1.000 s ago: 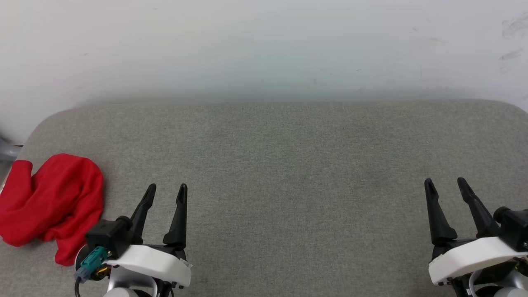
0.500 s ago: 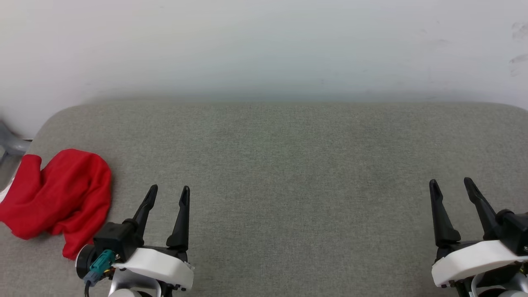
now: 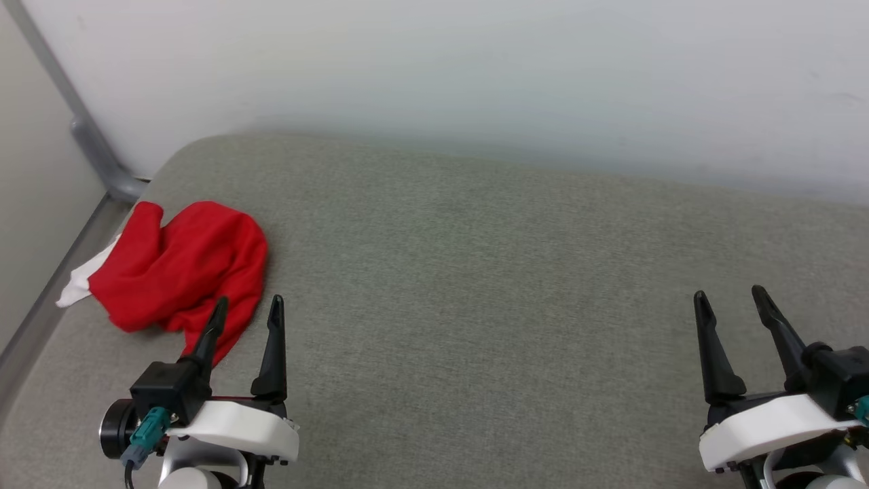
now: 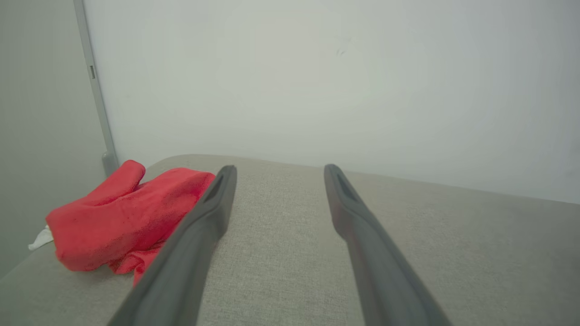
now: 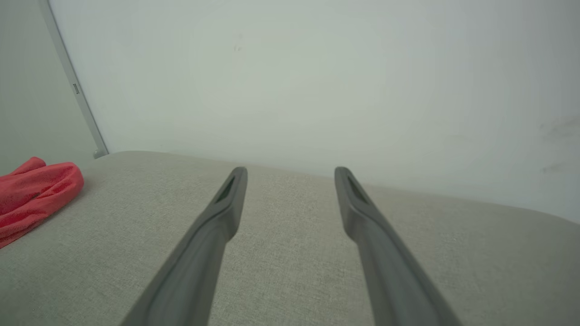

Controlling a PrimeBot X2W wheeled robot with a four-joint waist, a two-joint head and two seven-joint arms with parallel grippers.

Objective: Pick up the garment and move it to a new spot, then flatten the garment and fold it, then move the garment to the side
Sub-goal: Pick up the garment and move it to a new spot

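The garment (image 3: 178, 268) sits bunched by the grey cushion's (image 3: 475, 272) left edge, just ahead and left of the left gripper (image 3: 248, 301) (the near one). The right gripper (image 3: 728, 293) is far. Both gape, empty.

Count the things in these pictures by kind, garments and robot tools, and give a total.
Garments: 1, the red garment, lying crumpled.
Tools: 2, the left tool and the right tool, both open.
Total: 3
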